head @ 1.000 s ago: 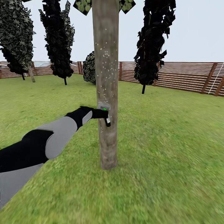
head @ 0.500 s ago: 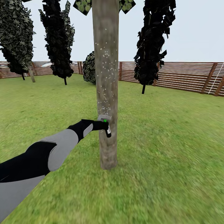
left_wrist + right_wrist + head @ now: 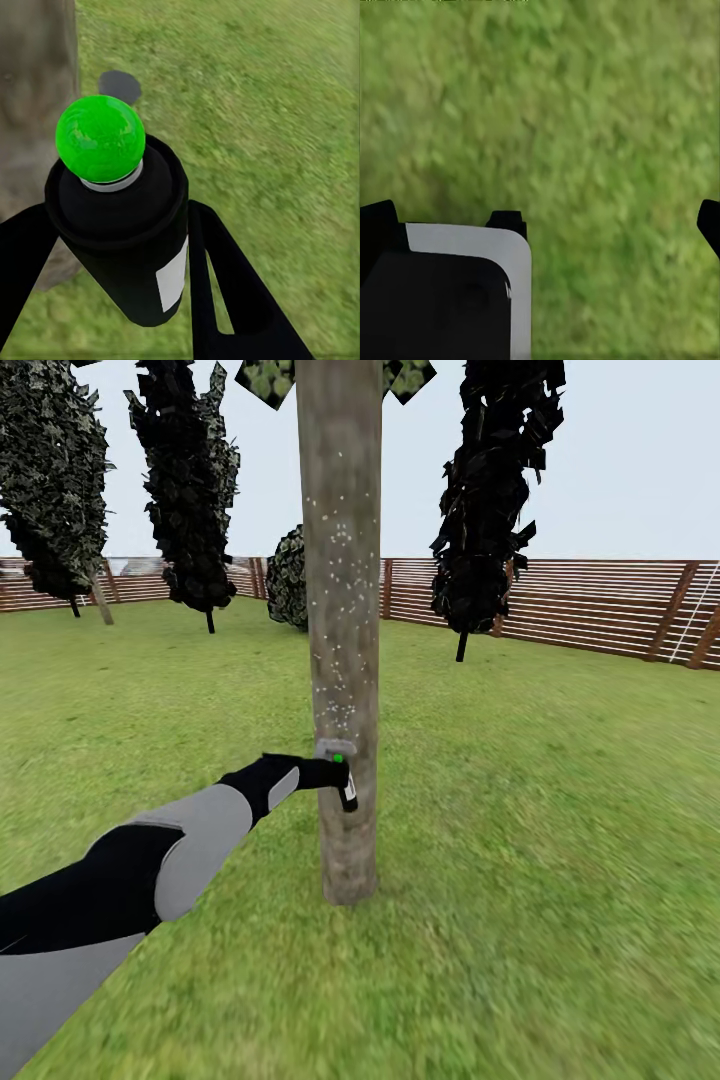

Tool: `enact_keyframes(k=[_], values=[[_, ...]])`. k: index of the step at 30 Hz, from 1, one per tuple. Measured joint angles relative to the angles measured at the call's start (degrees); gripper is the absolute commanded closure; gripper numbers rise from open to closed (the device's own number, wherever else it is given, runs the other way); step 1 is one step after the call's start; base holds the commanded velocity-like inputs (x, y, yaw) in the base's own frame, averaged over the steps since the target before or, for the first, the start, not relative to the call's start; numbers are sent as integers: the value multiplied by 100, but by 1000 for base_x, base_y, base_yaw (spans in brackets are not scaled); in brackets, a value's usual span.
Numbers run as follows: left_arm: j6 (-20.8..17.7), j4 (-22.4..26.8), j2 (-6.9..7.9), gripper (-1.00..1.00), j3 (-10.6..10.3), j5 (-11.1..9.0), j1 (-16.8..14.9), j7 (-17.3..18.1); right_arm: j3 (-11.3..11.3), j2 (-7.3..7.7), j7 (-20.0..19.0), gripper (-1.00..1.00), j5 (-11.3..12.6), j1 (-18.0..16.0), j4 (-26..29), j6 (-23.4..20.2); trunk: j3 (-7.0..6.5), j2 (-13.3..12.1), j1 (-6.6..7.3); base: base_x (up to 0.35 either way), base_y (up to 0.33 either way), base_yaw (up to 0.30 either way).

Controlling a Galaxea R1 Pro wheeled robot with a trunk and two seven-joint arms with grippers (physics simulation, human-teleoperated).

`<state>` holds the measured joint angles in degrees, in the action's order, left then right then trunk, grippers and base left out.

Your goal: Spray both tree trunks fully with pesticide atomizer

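A wide green grass lawn filled the lower two thirds of the head view, bounded across the middle by a brown horizontal-slat wooden fence under a pale grey sky. Dark narrow cone-shaped trees stood in the upper left and upper right of the frame. At the centre rose a thick, grey-brown, mottled tree trunk, speckled with small white dots along its middle stretch.

From the lower left of the frame the grey and black left arm reached toward the trunk. Its left gripper was clenched around the small black spray bottle with a white label, held right against the trunk in the lower centre. In the left wrist view the bottle sat between the two black fingers, its round top showing bright green, with the trunk just beside it and grass beyond.

The right wrist view looked down on blurred grass past the right gripper, whose black fingertips stood wide apart with nothing between them.
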<state>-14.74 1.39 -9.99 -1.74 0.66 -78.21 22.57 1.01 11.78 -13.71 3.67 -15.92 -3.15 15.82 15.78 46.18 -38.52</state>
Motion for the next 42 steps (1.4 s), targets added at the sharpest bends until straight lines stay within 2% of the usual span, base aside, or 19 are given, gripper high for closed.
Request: enact_keyframes(k=[3,4,7,16,17,19,21,22,24,28,30,33,34,36,42], values=[[21,4,0,100,-1,7,154,-3,-1,0,0,-100,0,1,-1,0,0,0,0,0,0,0],[209,4,0,100,-2,22,236,-29,0,0,0,-100,1,1,0,0,0,0,0,0,0,0],[358,12,0,100,25,35,269,-58,-3,0,0,-100,0,1,-1,0,0,0,0,0,0,0],[413,150,0,100,14,48,280,-77,-3,0,0,-100,-1,1,-1,0,0,0,0,0,0,0],[411,212,54,100,9,50,279,-78,-4,0,0,-100,-2,1,-1,0,0,0,0,0,0,0],[405,320,266,100,4,52,279,-78,-4,0,0,-100,-2,1,-1,0,0,0,0,0,0,0],[366,602,553,100,26,44,277,-71,-3,0,0,-100,0,1,-1,0,-1,0,0,0,0,0],[312,731,607,100,19,32,279,-66,-4,0,0,-100,0,1,-1,0,-1,1,0,0,0,0],[34,1074,655,100,15,21,278,-60,-4,0,0,-100,-1,1,-1,0,-1,1,0,0,0,0],[-791,2025,692,100,11,25,279,-56,-4,0,0,-100,-1,1,0,0,-1,1,0,0,0,0],[-1401,2701,715,100,7,15,278,-60,-4,0,0,-100,0,1,-1,0,-1,1,1,0,0,0],[-1823,3239,723,100,2,31,279,-62,-4,0,0,-100,0,1,-1,0,0,1,0,0,0,0],[-2044,3550,723,100,4,22,278,-63,-4,0,0,-100,2,1,-1,0,-1,1,0,0,0,0],[-2186,3817,724,100,3,31,279,-63,-4,0,0,-100,2,1,-1,0,-1,1,0,0,0,0],[-2293,4218,723,100,14,39,280,-57,-4,0,0,-100,0,1,0,0,0,0,0,0,0,0]])
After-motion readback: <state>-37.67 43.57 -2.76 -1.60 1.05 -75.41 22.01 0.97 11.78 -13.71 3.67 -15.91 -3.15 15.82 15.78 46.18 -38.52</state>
